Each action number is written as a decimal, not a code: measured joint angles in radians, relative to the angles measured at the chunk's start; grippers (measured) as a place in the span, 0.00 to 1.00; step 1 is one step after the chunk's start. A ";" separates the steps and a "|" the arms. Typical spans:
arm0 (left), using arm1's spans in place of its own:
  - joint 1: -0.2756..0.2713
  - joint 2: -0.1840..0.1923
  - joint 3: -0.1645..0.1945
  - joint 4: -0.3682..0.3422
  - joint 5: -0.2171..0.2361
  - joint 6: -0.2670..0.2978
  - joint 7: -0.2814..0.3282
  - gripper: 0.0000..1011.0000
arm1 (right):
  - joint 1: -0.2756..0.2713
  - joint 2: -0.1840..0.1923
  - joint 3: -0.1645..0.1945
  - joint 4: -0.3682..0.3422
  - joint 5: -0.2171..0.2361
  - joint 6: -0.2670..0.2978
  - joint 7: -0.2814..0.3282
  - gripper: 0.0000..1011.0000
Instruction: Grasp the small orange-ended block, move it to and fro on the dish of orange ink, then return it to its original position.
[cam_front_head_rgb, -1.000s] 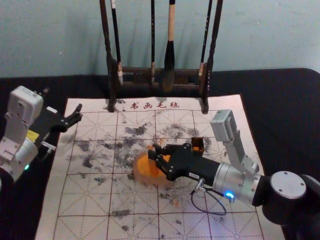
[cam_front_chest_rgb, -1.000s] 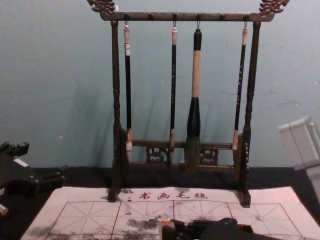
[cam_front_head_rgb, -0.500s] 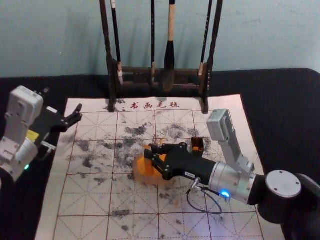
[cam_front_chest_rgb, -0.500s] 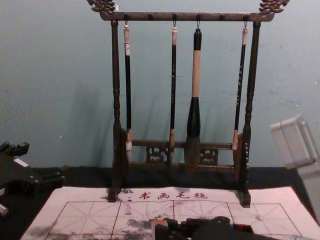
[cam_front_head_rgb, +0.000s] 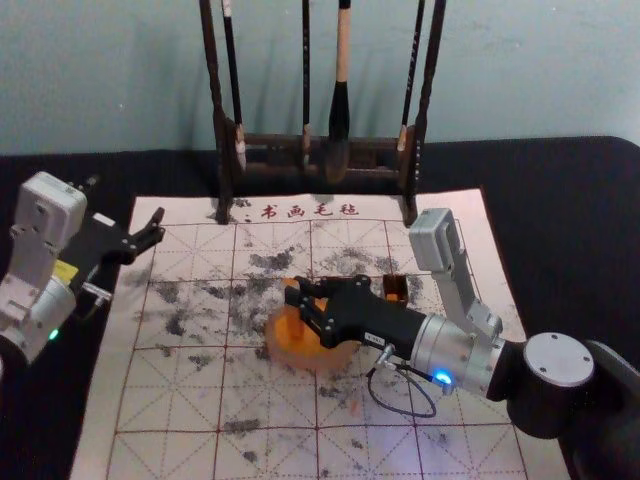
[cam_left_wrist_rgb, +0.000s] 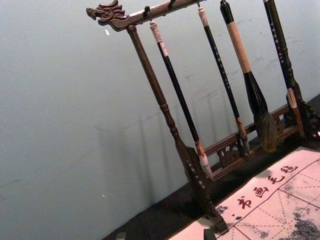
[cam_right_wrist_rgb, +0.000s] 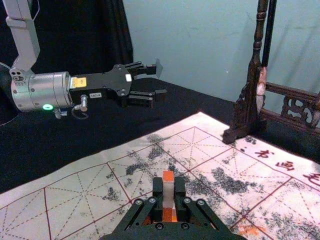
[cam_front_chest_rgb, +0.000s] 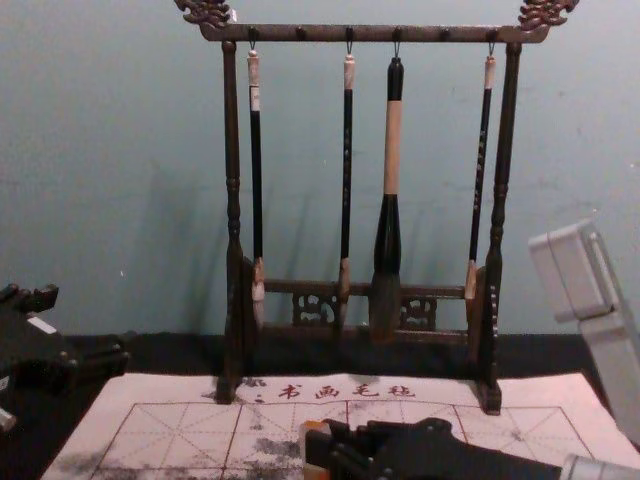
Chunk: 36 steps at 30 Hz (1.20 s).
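"Pale wall (cam_front_head_rgb: 520, 80) behind; gridded mat (cam_front_head_rgb: 170, 400) on black cloth (cam_front_head_rgb: 570, 240) below; right gripper (cam_front_head_rgb: 302, 303)?"

"In from four o'clock; clenched on small orange-ended block (cam_right_wrist_rgb: 168, 189), upright over ten-o'clock side of ink dish (cam_front_head_rgb: 318, 362); ink contact unclear."

"Left gripper (cam_front_head_rgb: 158, 227)?"

"Parked at ten o'clock from dish; jaws spread."

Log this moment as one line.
right gripper: shut on white block with orange ends; at round dish of orange ink; contact unclear; left gripper: open, empty, near left edge of gridded white mat
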<state>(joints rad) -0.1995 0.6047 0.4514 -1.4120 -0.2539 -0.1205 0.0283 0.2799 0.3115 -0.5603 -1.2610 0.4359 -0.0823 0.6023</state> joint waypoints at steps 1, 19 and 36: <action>0.000 0.000 0.000 0.000 0.000 0.000 0.000 0.99 | 0.001 -0.001 0.000 0.001 0.000 -0.001 0.000 0.14; 0.000 0.000 0.000 0.000 0.000 0.000 0.000 0.99 | -0.001 0.001 0.009 0.007 -0.005 -0.002 -0.007 0.14; 0.000 0.000 0.000 0.000 0.000 0.000 0.000 0.99 | -0.007 0.010 0.027 0.010 -0.003 -0.004 -0.011 0.14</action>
<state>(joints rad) -0.1995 0.6047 0.4514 -1.4119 -0.2539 -0.1205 0.0283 0.2729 0.3213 -0.5338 -1.2506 0.4325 -0.0859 0.5909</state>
